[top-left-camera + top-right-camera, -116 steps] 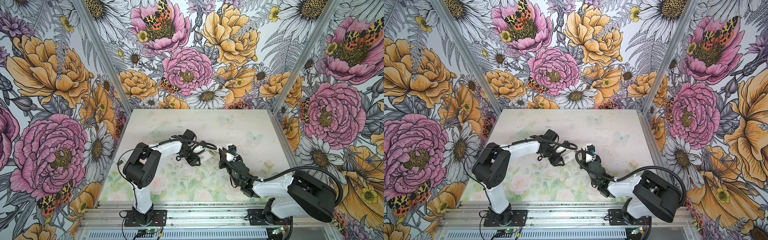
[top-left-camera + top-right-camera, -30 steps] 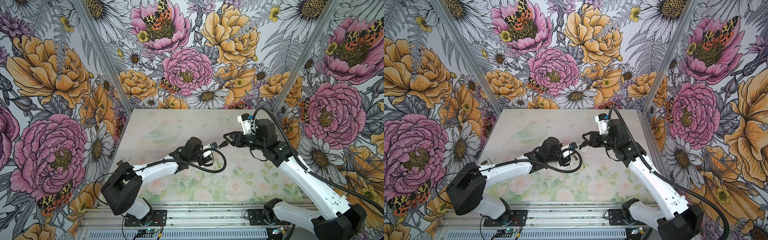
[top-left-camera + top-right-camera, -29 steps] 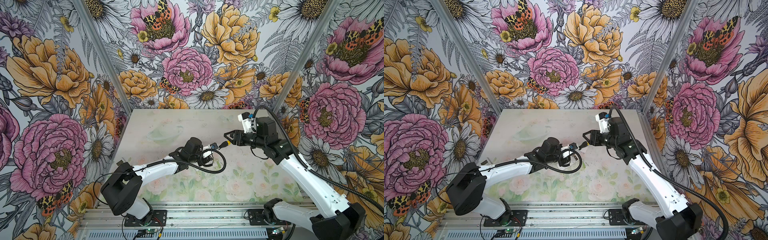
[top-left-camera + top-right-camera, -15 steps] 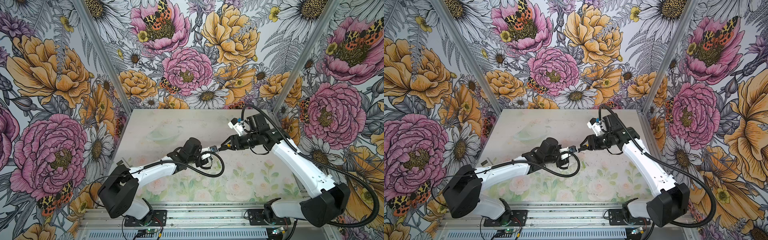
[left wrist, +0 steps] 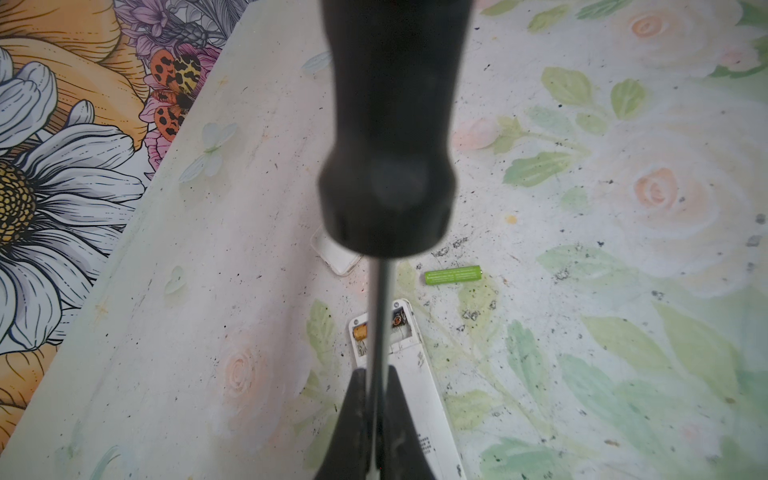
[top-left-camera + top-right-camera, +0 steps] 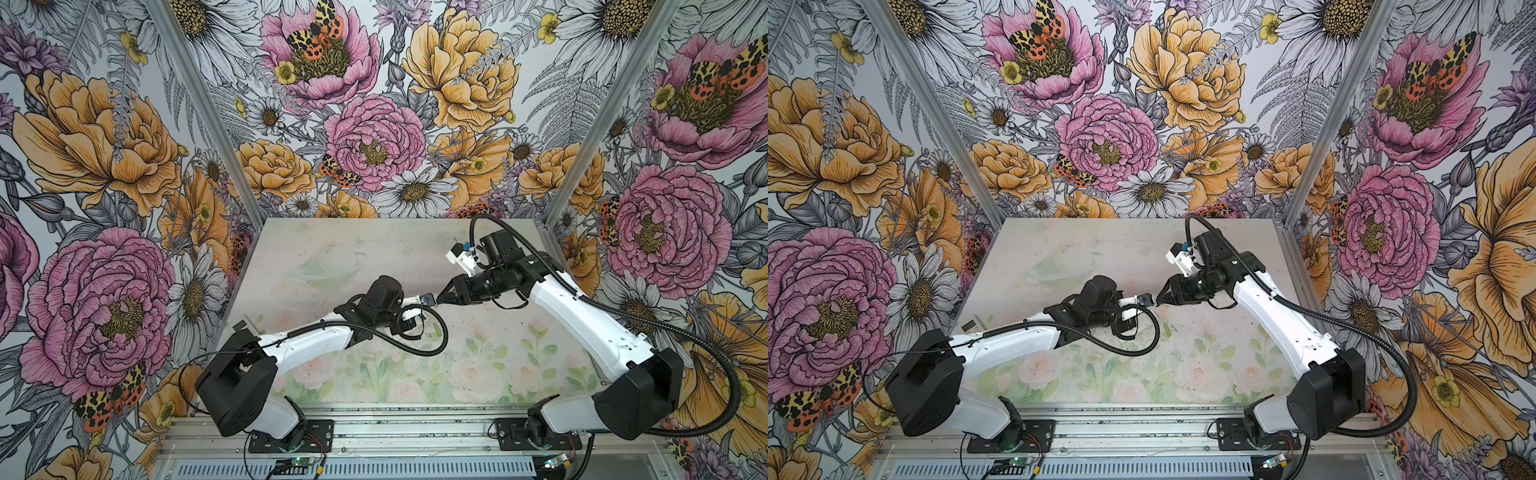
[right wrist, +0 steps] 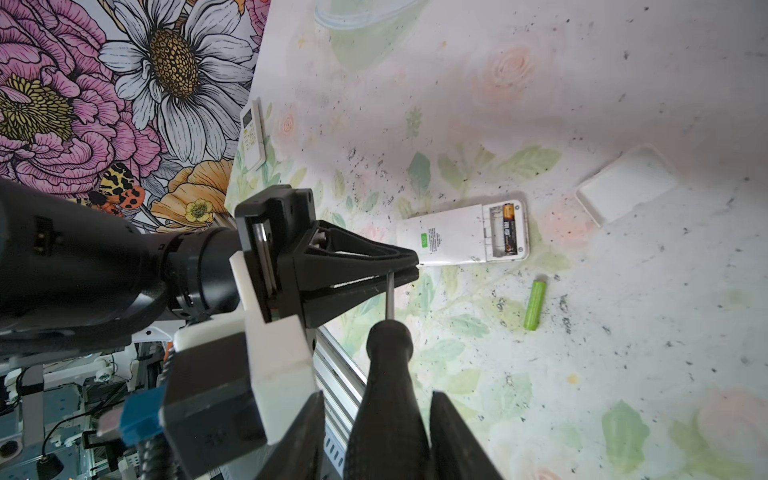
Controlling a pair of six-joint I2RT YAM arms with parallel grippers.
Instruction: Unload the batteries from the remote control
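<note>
The white remote control (image 7: 453, 237) lies back up on the table with its compartment open. One black, gold-ended battery (image 7: 509, 228) sits in the compartment. A lime green battery (image 7: 535, 304) (image 5: 453, 275) lies loose beside the remote. My left gripper (image 5: 376, 374) (image 7: 413, 266) (image 6: 428, 305) is shut on the thin metal shaft (image 7: 390, 295) of a screwdriver held above the remote. The right gripper (image 7: 378, 397) (image 6: 444, 297) meets it tip to tip. Its fingers stand on either side of the black handle (image 7: 388, 365) (image 5: 386, 124), with a gap showing.
The white battery cover (image 7: 627, 187) (image 5: 336, 257) lies just past the remote. A second small white remote (image 7: 253, 135) (image 6: 974, 322) rests at the table's left edge. Floral walls close the table in on three sides, and a metal rail (image 6: 386, 430) runs along the front.
The right arm has swung in from the right, bringing its gripper up to the left one. Its jaws have opened wider and stand round the screwdriver handle. The left gripper has closed on the shaft.
</note>
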